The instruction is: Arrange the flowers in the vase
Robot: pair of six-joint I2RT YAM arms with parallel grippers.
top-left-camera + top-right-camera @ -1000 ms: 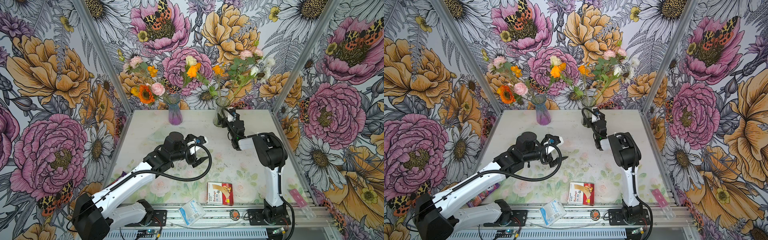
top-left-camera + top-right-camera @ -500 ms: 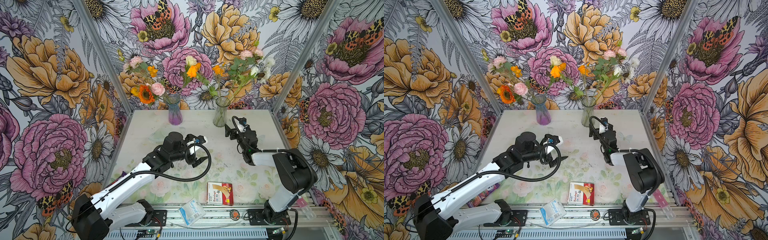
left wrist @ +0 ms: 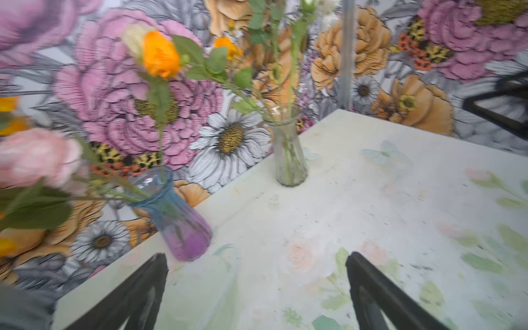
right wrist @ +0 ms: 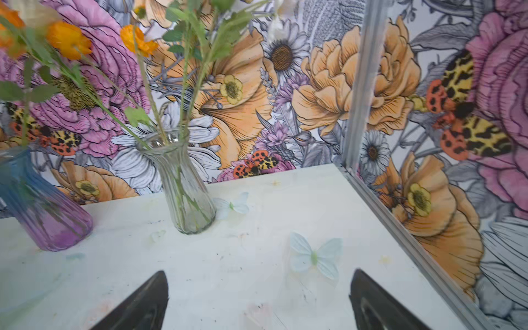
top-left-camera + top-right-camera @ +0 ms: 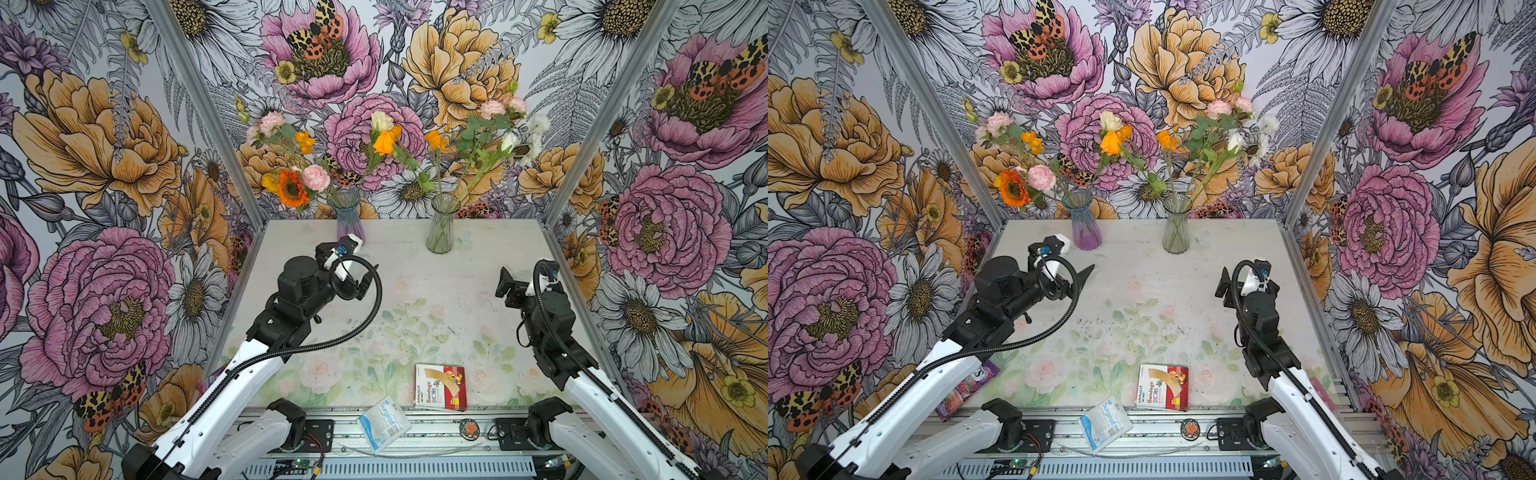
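Note:
Two vases stand at the back of the table in both top views: a purple-blue vase [image 5: 348, 218] on the left and a clear glass vase [image 5: 442, 227] to its right. The flowers [image 5: 315, 178] stand with their stems in both vases, with pink, orange, cream and white heads. My left gripper [image 5: 368, 276] hovers open and empty just in front of the purple-blue vase [image 3: 183, 228]. My right gripper [image 5: 504, 286] is open and empty at the right, well short of the clear vase [image 4: 188, 197]. Between its fingers only the tabletop shows.
A red bandage box [image 5: 440, 386] lies near the table's front edge. A blue-white surgical pack [image 5: 384, 419] and a small round badge [image 5: 469, 428] sit on the front rail. A purple packet [image 5: 967, 384] lies at the front left. Printed walls close three sides.
My right arm has drawn back from the clear vase toward the front right, gripper open throughout. The left gripper has shifted a little back toward the purple-blue vase.

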